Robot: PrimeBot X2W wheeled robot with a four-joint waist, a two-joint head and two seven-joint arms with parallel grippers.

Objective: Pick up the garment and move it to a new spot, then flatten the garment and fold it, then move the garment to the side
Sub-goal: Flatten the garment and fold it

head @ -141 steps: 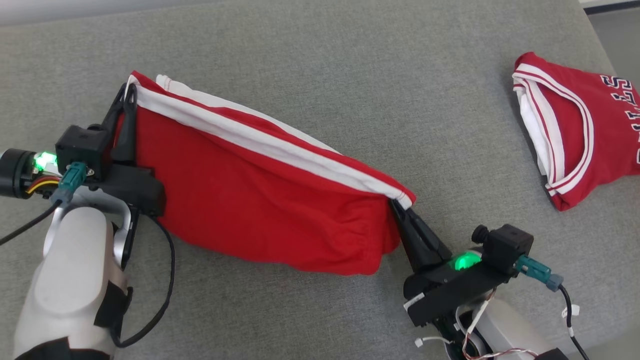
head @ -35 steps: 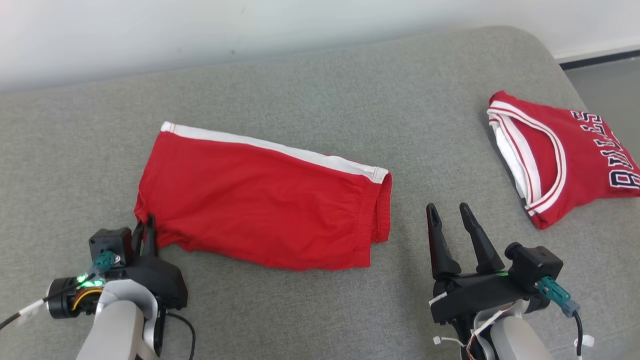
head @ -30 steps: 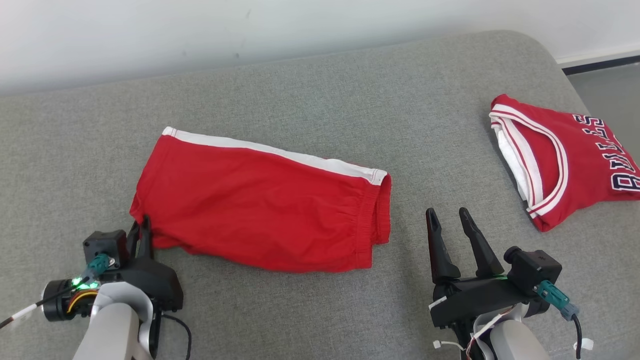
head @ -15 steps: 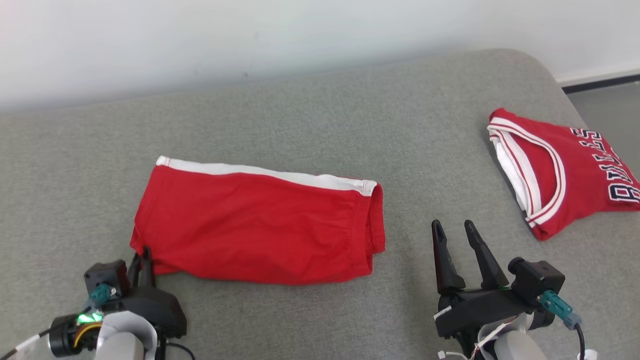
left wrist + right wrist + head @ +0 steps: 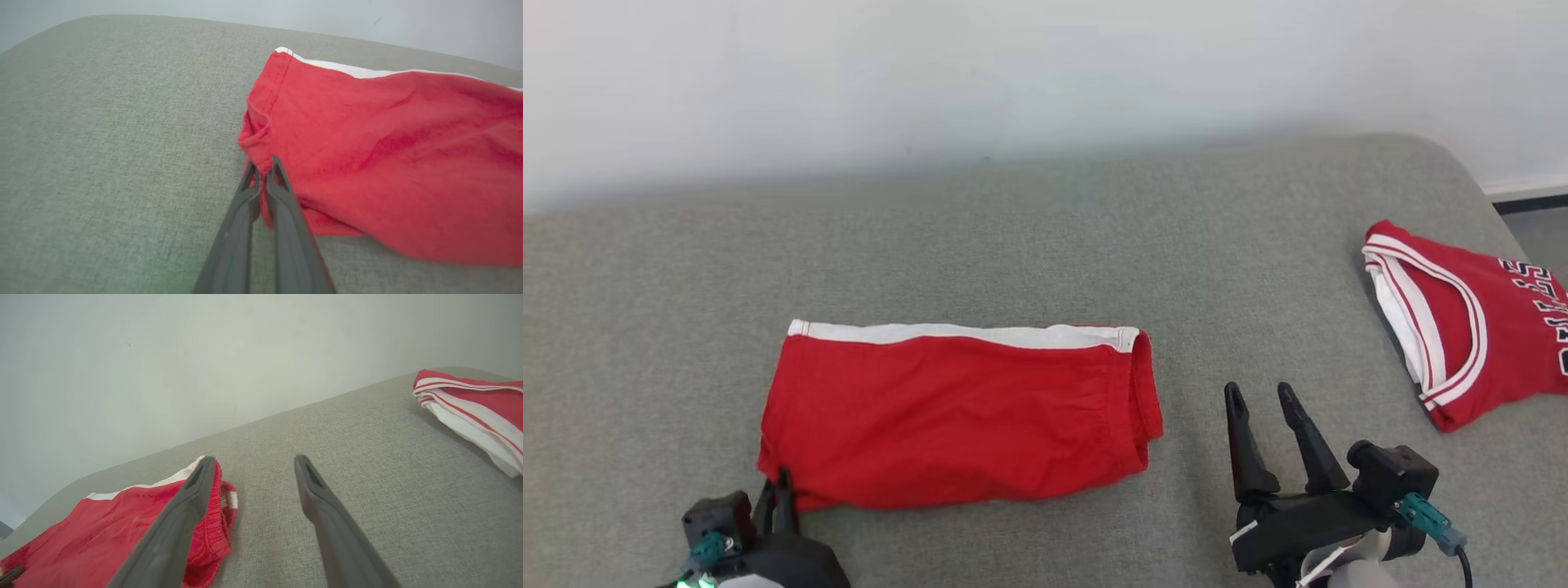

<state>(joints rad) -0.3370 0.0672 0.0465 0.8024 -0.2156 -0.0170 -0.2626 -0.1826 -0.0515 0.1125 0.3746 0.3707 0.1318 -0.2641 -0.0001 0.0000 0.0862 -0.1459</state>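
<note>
The garment, red shorts (image 5: 956, 416) with a white side stripe, lies folded flat on the grey cushion (image 5: 1013, 237). My left gripper (image 5: 776, 483) sits at the shorts' near left corner. In the left wrist view its fingers (image 5: 264, 164) are pressed together on a pinch of red cloth at the edge of the shorts (image 5: 388, 155). My right gripper (image 5: 1262, 394) rests just right of the waistband end, open and holding nothing. Between its spread fingers (image 5: 253, 459) shows only bare cushion, and the shorts (image 5: 102, 522) lie to their left.
A folded red and white jersey (image 5: 1470, 318) with dark lettering lies at the cushion's far right, also seen as the jersey (image 5: 478, 408) in the right wrist view. A pale wall (image 5: 1013, 73) runs behind the cushion. The cushion's rounded right corner drops off beyond the jersey.
Earlier both grippers held the shorts stretched between them; the right one has since let go and stands open beside them. The head camera has tilted up, shifting the whole picture down.
</note>
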